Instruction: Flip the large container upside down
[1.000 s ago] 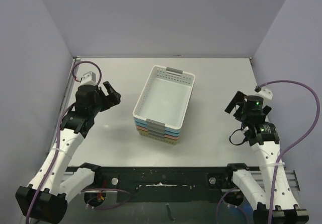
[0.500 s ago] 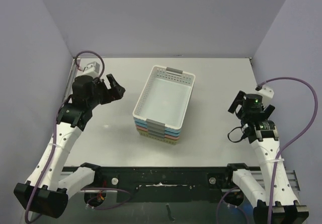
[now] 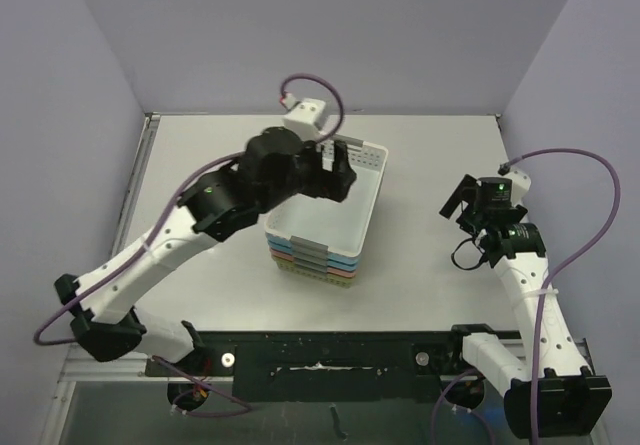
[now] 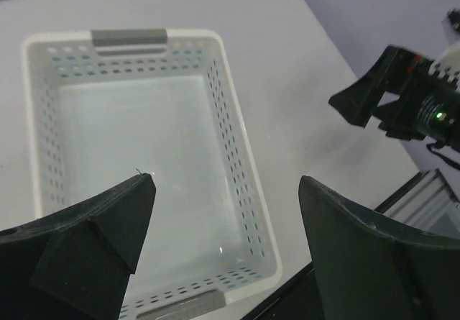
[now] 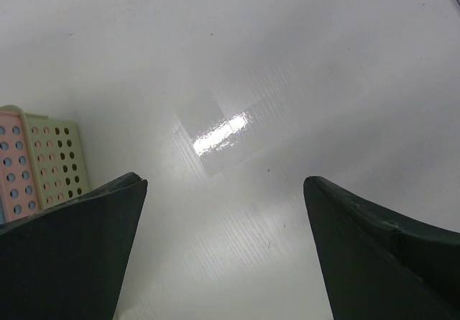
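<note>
Hovering: left end effector spread wide above white container.

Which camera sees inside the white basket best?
The left wrist view: it looks down into the white basket, showing its floor and both grey handles. From the top external view the left gripper hides its far end. The right wrist view shows mostly bare table and only a corner of the coloured baskets.
</note>
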Available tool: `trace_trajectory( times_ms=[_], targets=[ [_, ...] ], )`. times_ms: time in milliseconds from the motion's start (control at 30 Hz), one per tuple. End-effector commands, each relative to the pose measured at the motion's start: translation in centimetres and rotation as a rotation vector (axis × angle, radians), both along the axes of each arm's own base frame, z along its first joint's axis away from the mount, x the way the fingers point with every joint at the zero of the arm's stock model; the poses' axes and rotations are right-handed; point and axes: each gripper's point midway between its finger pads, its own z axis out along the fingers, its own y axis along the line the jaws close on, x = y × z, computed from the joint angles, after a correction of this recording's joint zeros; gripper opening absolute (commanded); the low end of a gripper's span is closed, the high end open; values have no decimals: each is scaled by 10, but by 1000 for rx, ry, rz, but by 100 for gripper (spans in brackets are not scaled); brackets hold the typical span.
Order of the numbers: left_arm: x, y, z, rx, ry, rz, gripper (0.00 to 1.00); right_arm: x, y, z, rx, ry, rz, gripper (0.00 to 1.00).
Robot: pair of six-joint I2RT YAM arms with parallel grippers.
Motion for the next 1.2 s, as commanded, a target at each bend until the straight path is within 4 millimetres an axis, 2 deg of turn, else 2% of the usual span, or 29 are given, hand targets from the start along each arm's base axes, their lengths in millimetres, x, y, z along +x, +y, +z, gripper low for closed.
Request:
trace_trajectory(
  times_ms=[0,100,267,400,467,567,700,767,833,933,1033,1133,1167],
  targets=[
    [1,-32,-35,118,50,19,82,4,-1,17,28,-59,-38,98],
    [1,-64,-56,152,99,-42,82,-3,-5,17,15,-59,-60,98],
    [13,-84,-81,238,126,-52,82,-16,-9,13,11,-50,-92,98],
    [17,-101,-104,273,167,-75,76,-23,-17,14,-16,-46,-122,98],
    [20,-104,-113,294,181,-66,68,-25,-19,14,-24,-43,-133,98],
    [23,-108,-118,299,178,-67,54,-27,-19,14,-23,-41,-135,98],
    [22,-114,-131,324,207,-90,43,-25,-17,13,-15,-44,-128,98],
    [22,-117,-138,340,221,-92,35,-25,-17,12,-18,-45,-123,98],
    [20,-120,-138,340,216,-97,26,-25,-18,12,-24,-40,-121,98],
    [20,-123,-140,337,215,-111,19,-25,-19,10,-35,-34,-122,98],
    [21,-126,-140,342,215,-113,15,-26,-20,10,-40,-31,-121,97],
    [21,-126,-129,329,204,-116,1,-28,-20,10,-41,-31,-122,98],
    [21,-126,-124,324,198,-120,0,-28,-21,10,-45,-30,-123,98]
  ],
)
